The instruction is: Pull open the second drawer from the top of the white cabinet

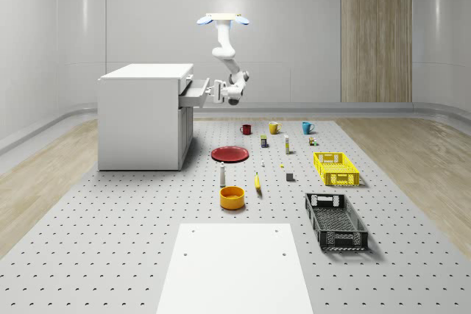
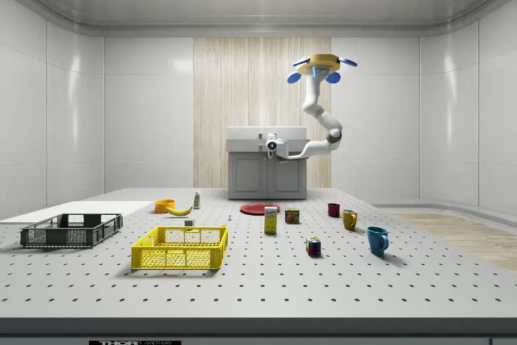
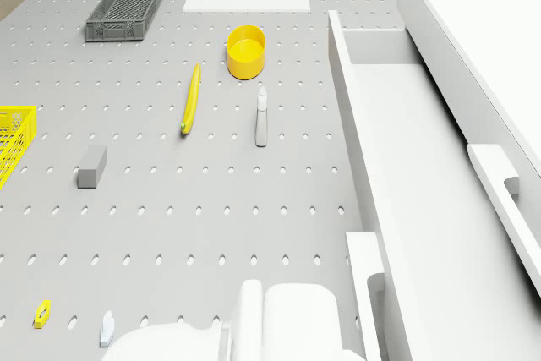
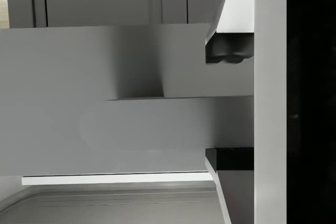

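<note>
Drone (image 1: pixel 223 18) hovers in the air, beside the white cabinet (image 1: pixel 143 115) on the whole-scene view's right, above the perforated table (image 1: pixel 147 211). Arm hangs down and bends back toward the cabinet front.

Whole-scene view: second drawer (image 1: pixel 197 93) juts out of the cabinet toward that view's right, partly open. Claw (image 1: pixel 218 92) sits at the drawer's front face.

Side view: looks at the cabinet front-on; claw (image 2: pixel 271 145) sits level with the upper drawers, arm reaching in from that view's right. How far the drawer stands out cannot be read from here.

Drone view: looks down into the open drawer (image 3: pixel 414 175), a long shallow tray. Its long axis runs along the cabinet front; it slides out square to that. Handle bar (image 3: pixel 365 285) on the drawer front lies parallel to the long axis. A second handle (image 3: pixel 499 188) shows on the drawer above.

Wrist view: two dark fingertips (image 4: pixel 229 51) stand on either side of a pale bar, one to each side, the upper one clear of it. Claw around the handle, not closed tight on it.

Elsewhere on the table: yellow bowl (image 3: pixel 245 51), banana (image 3: pixel 193 99), small white bottle (image 3: pixel 261 116), grey crate (image 3: pixel 128 2).
</note>
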You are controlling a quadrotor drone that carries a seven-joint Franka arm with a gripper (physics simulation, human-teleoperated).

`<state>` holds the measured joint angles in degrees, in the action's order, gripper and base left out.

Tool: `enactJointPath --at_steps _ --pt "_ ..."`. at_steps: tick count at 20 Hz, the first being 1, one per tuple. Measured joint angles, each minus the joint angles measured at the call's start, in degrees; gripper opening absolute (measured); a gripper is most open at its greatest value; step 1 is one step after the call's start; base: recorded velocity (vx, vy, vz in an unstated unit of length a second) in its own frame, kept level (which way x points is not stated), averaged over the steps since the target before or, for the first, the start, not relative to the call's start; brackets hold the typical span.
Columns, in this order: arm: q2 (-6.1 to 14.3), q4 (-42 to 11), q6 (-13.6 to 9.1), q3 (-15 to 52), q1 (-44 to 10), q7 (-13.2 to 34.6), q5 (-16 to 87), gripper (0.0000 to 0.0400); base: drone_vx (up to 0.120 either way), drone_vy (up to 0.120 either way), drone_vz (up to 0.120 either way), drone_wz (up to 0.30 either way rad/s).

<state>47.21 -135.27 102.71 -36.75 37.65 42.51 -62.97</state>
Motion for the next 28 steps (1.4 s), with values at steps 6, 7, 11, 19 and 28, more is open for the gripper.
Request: enactJointPath --at_steps 6,7,11,19,28 --pt "0.6 0.5 -1.6 -3.3 0.8 -1.3 1.6 0.0140 0.000 0.000 0.000 0.000" --pt "0.7 0.7 -2.0 -3.9 0.9 -1.2 2.1 0.0138 0.000 0.000 0.000 0.000" --pt "1.3 1.6 -3.4 -6.3 1.4 -0.8 3.8 0.0179 0.000 0.000 0.000 0.000" --pt "2.4 2.5 -4.1 -8.9 2.7 -0.4 5.7 0.0284 0.000 0.050 0.000 0.000" --pt "3.7 2.6 -3.2 -9.9 4.2 0.3 7.0 0.0298 0.000 0.107 0.000 0.000"
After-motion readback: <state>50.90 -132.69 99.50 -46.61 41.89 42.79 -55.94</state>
